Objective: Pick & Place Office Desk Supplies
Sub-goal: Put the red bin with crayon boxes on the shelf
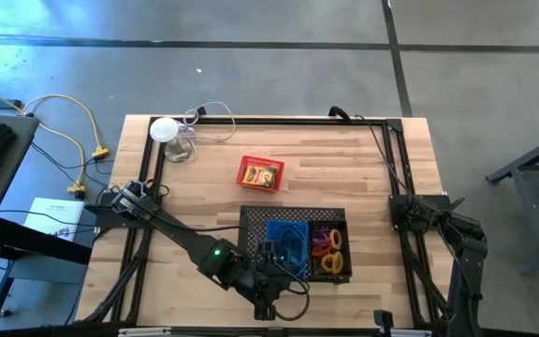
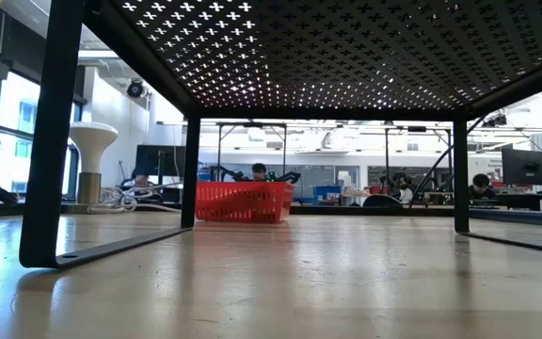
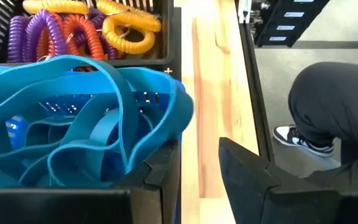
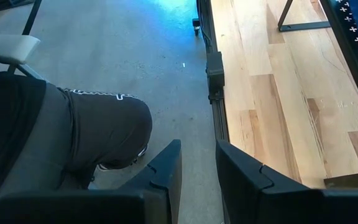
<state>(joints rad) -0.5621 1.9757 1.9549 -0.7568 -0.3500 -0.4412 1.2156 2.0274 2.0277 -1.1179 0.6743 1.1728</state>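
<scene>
Your wooden bench [image 1: 344, 168] fills the middle of the overhead frame, framed by dark rails. In its lower middle stands the large black perforated tray [image 1: 251, 220]; from table height you look beneath it, its cross-punched underside [image 2: 327, 47] spanning the top of the frame on black legs. At the bench's upper left a white round disc [image 1: 164, 129] sits beside a loop of clear cable [image 1: 204, 117]. Off the bench, at far left, yellow cables [image 1: 68, 131] trail over the grey floor [image 1: 251, 47] above a sheet of paper [image 1: 54, 217]. A person's dark trouser leg [image 3: 334, 106] and a sneaker [image 3: 297, 140] show beyond the bench edge.
</scene>
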